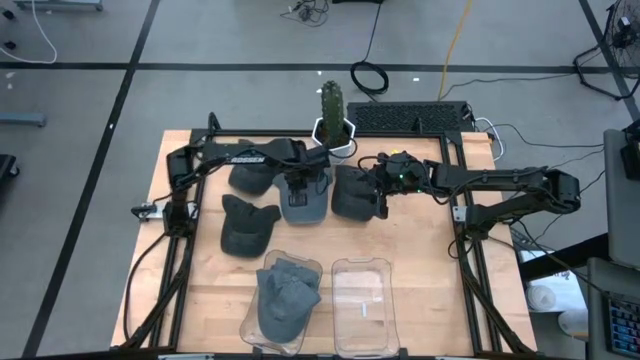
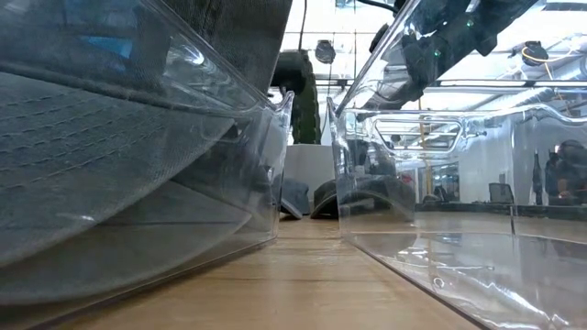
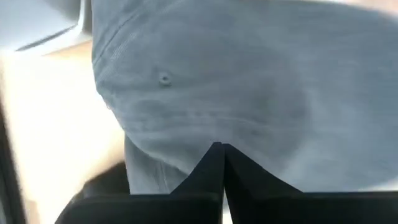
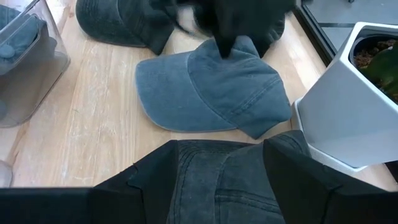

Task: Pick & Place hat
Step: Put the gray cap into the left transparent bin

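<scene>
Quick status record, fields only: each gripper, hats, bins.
left gripper: shut and empty, just above the blue-grey hat, mid-table
right gripper: open, astride a dark hat beside the planter
loose hats: four; two more dark ones lie to the left
left bin: holds a grey hat
right bin: no hat inside

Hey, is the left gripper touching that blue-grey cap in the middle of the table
Not touching. In the left wrist view the left gripper has its fingers shut and empty above the blue-grey cap, and the right wrist view shows it just over the cap's crown.
</scene>
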You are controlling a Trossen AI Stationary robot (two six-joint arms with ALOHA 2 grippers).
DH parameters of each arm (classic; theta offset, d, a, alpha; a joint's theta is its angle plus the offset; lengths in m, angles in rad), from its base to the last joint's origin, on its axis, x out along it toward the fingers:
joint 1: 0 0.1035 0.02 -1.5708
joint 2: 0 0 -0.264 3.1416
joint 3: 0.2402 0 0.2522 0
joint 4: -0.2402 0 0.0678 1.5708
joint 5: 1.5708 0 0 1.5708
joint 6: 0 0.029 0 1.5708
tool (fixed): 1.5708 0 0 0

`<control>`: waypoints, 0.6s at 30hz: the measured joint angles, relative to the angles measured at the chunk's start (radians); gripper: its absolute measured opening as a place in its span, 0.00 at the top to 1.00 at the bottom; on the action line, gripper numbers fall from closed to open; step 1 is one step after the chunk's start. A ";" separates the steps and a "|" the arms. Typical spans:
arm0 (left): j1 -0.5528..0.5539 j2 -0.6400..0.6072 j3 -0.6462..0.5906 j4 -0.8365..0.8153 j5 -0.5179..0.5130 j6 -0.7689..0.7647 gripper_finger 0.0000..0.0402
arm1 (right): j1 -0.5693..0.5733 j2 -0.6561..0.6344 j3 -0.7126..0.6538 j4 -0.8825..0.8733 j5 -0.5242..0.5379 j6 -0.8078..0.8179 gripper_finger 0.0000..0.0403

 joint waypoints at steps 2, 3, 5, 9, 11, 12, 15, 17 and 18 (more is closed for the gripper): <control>-0.007 -0.033 0.002 -0.012 0.042 -0.021 0.99 | 0.000 0.000 0.000 -0.002 0.000 0.000 0.44; -0.009 -0.046 0.002 -0.013 0.081 -0.051 0.99 | 0.000 0.000 0.000 -0.002 0.000 0.000 0.44; -0.009 -0.057 0.002 0.003 0.117 -0.126 0.98 | 0.000 0.000 0.000 -0.002 0.000 0.000 0.44; 0.013 -0.042 0.002 -0.001 0.092 -0.248 0.85 | 0.000 0.000 0.000 0.000 0.000 0.000 0.44; 0.037 -0.022 0.002 -0.038 0.106 -0.313 0.76 | 0.000 0.000 0.000 0.001 0.000 0.001 0.44; 0.048 -0.011 0.002 -0.064 0.106 -0.337 0.71 | 0.000 0.000 0.000 0.000 -0.001 0.004 0.44; 0.074 0.002 0.001 -0.166 0.083 -0.399 0.58 | 0.000 0.000 0.000 -0.004 -0.005 0.004 0.44; 0.083 0.003 0.001 -0.207 0.078 -0.416 0.50 | 0.000 0.000 0.000 -0.005 -0.024 0.004 0.44; 0.085 0.004 0.001 -0.206 0.079 -0.425 0.46 | 0.000 0.000 0.000 -0.004 -0.028 0.004 0.44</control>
